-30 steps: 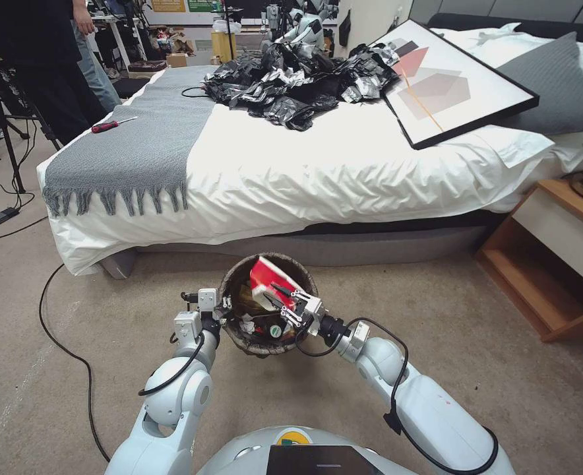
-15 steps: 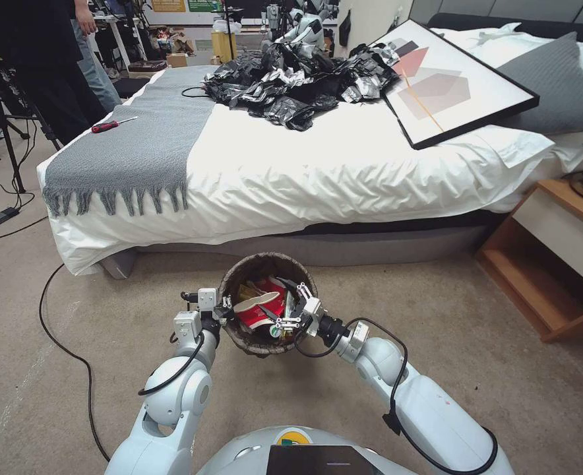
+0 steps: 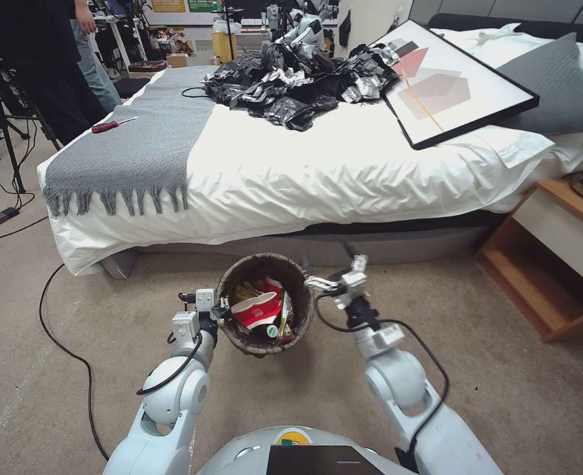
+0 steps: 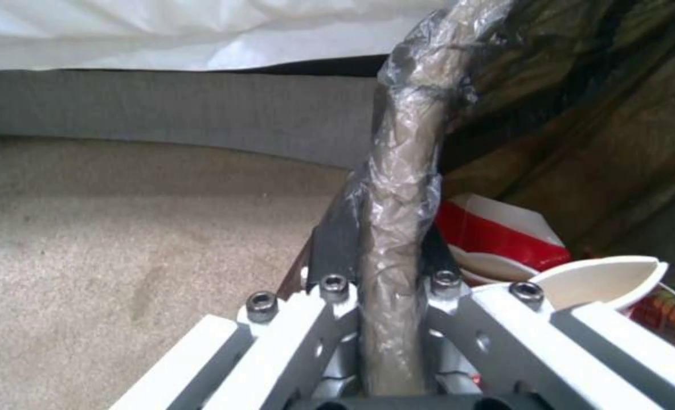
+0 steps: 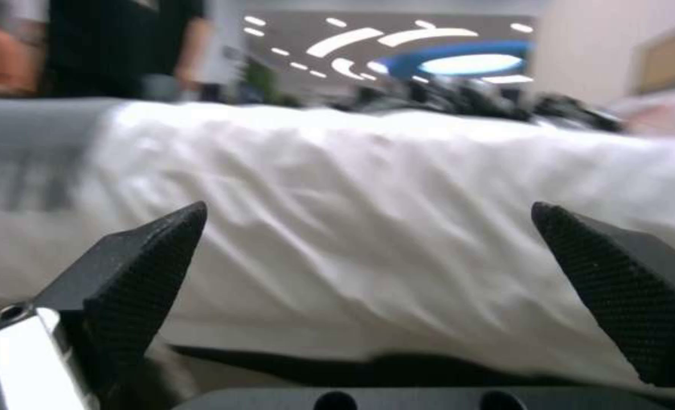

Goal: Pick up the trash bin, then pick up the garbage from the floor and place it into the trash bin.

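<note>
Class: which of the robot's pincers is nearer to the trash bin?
Left. The left pincer is shut on the trash bin rim; the right pincer is open, empty, beside the bin's other side, apart from it.

Red-and-white paper cup [image 3: 257, 310] tops a trash bin [image 3: 265, 264] lined in dark brown-black bag, on beige carpet [image 3: 54, 396].

Behind, a white bed [image 3: 318, 171] carries a grey fringed herringbone throw [image 3: 133, 152], crumpled black bags [image 3: 298, 79] and a black-framed picture [image 3: 450, 79] of pink and grey shapes. The screwdriver [image 3: 110, 124] has a red handle; the nightstand [image 3: 555, 257] is orange-brown wood with a white drawer front.
</note>
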{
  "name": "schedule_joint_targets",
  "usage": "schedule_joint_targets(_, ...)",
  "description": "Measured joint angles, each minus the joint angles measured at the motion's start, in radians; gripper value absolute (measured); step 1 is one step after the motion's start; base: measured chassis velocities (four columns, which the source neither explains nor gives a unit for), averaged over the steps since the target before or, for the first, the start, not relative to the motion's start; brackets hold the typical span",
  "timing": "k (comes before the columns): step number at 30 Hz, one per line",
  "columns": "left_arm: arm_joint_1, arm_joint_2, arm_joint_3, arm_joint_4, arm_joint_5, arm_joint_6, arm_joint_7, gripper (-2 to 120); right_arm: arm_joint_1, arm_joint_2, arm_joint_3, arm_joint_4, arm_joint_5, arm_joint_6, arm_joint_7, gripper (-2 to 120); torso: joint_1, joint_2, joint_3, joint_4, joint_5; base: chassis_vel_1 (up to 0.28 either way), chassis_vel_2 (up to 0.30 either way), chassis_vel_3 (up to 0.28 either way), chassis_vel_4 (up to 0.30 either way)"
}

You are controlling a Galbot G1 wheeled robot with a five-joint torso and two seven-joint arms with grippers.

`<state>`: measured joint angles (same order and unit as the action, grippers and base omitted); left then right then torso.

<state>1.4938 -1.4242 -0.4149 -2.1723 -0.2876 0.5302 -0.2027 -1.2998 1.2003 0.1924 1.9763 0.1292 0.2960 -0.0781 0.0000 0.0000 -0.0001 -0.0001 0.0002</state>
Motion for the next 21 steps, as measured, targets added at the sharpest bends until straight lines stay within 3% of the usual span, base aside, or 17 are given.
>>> schedule_joint_targets(1, 0.0, 0.002, -0.003, 0.003, 0.0, -0.001, 0.0, 2, -0.053, 0.026, 0.041, 0.039, -0.015, -0.015, 0.066, 100, 0.0, 0.0, 0.0, -0.0003, -0.0001, 0.0, 0.0, 0.0, 0.0)
schedule_joint_targets(2, 0.0, 0.002, -0.003, 0.003, 0.0, -0.001, 0.0, 2, -0.053, 0.026, 0.041, 0.039, -0.015, -0.015, 0.066, 100, 0.0, 0.0, 0.0, -0.0003, -0.0001, 0.0, 0.0, 0.0, 0.0)
schedule_joint_targets(4, 0.001, 0.003, -0.003, 0.003, -0.005, -0.004, 0.0, 2, -0.159, 0.087, 0.152, 0.063, -0.046, -0.01, 0.155, 100, 0.0, 0.0, 0.0, -0.0003, -0.0002, 0.0, 0.0, 0.0, 0.0)
schedule_joint_targets(8, 0.005, 0.002, 0.002, -0.005, -0.007, -0.004, 0.0, 2, -0.213, 0.117, 0.224, 0.02, -0.053, 0.054, 0.149, 100, 0.0, 0.0, 0.0, -0.0001, -0.0002, 0.0, 0.0, 0.0, 0.0)
schedule_joint_targets(21, 0.012, 0.006, -0.002, -0.03, -0.01, 0.0, 0.002, 2, -0.181, 0.129, 0.238, -0.04, -0.048, 0.087, 0.129, 100, 0.0, 0.0, 0.0, 0.0002, -0.0001, 0.018, 0.016, 0.018, 0.02)
